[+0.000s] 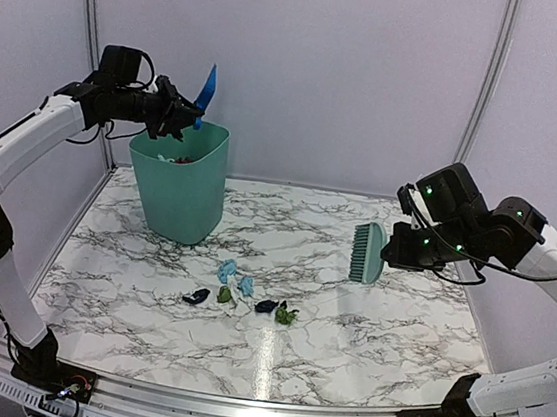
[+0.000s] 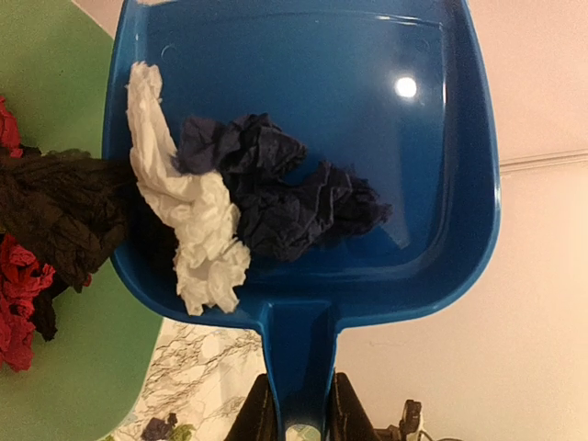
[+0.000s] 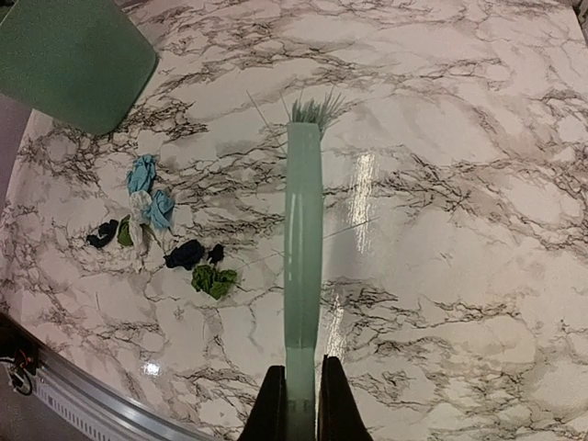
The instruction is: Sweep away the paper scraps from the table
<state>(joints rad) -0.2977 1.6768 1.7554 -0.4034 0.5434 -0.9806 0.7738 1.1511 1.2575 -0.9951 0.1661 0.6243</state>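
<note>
You have one white marble-patterned table (image 1: 396, 323) with grey veins, and at its far-left corner one mint-green plastic waste bin (image 1: 180, 192) standing upright. Your left gripper (image 1: 173, 116) is clamped narrow on the handle of the single blue plastic dustpan (image 2: 367, 138), which is held tipped up over the bin's rim. Your right gripper (image 3: 301, 404) is closed tight on the handle of the one mint-green hand brush (image 1: 366, 254), held over the right half of the table, turned on its side with the bristles facing left.

The loose paper scraps (image 1: 238, 295) lie in one cluster a little left of the middle, nearer the near edge. Count about eight: two light blue, two green, three dark, one white.

Only the left wrist view shows inside the pan – one white wad (image 2: 197, 230) and dark blue wads (image 2: 285, 197) bunched together, too tangled to count – and red and dark crumpled paper (image 2: 41, 220) in the bin. The top view shows the pan as a thin blue sliver. The right wrist view separates the table scraps best.
</note>
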